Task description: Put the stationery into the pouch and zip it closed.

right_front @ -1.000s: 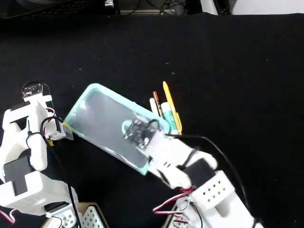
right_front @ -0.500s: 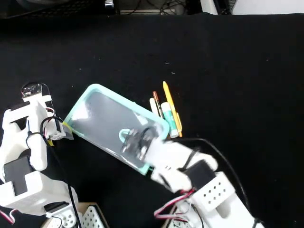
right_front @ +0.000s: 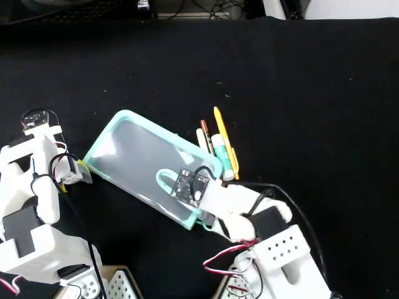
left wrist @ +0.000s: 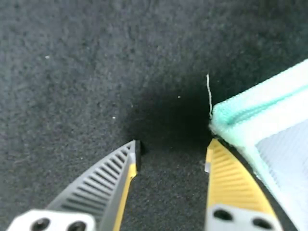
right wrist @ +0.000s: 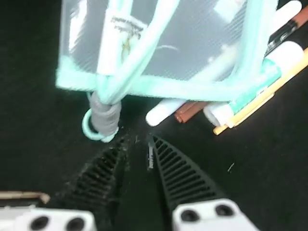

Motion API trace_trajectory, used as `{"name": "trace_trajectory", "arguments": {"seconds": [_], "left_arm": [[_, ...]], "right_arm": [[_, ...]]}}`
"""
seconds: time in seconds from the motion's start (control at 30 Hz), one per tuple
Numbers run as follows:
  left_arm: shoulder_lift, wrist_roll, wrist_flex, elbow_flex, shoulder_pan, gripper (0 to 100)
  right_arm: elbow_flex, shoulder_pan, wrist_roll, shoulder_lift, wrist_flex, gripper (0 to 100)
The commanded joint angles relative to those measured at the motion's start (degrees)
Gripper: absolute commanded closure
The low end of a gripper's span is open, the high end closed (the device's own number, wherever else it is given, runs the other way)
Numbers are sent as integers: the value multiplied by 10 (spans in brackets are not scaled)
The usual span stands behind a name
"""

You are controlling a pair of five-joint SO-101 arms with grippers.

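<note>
The teal mesh pouch (right_front: 134, 156) lies slanted on the black table, with a teal strap loop (right_front: 164, 180) on top. Several pens and markers (right_front: 219, 144) stick out past its right end. In the right wrist view the pouch (right wrist: 168, 43) is just beyond my right gripper (right wrist: 137, 144), whose fingers stand a little apart with nothing between them. The strap's grey-wrapped end and ring (right wrist: 102, 119) lie beside one fingertip, and the pen ends (right wrist: 226, 108) are off to the other side. My left gripper (left wrist: 171, 154) is open on the cloth, one finger touching the pouch's corner (left wrist: 231, 115).
The right arm (right_front: 249, 218) reaches in from the near edge over the pouch's lower end. The left arm (right_front: 31, 187) stands at the table's left side. Black cloth (right_front: 299, 93) stretches away behind and to the right.
The right arm's wrist has drawn back from over the pouch's middle toward its near right edge, uncovering the strap loop. The left arm has shifted slightly to the left.
</note>
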Motion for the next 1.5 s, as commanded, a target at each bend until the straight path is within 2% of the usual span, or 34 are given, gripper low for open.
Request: {"name": "trace_trajectory", "arguments": {"seconds": [0.0,0.2,0.47,0.7,0.83,1.03,1.1,1.17,1.27,1.47], "left_arm": [[2,9,-5,-16,-25,762],[2,9,-5,-16,-24,762],[2,9,-5,-16,-29,762],[2,9,-5,-21,-29,762],[2,9,-4,-22,-29,762],[3,9,-4,-22,-48,762],[3,9,-4,-21,-51,762],[3,9,-4,-19,-51,762],[3,9,-4,-20,-51,762],[3,9,-4,-21,-51,762]], "right_arm": [[19,10,4,15,-61,946],[-16,-3,-53,127,-157,946],[-151,-15,-55,388,-170,947],[-187,-48,-76,412,-175,973],[-225,-90,-145,413,-208,973],[-257,-97,-243,413,-305,972],[-262,-96,-244,407,-281,972],[-270,-100,-242,394,-211,972],[-263,-138,-195,361,-115,975],[-202,-245,-175,312,-98,973]]}}
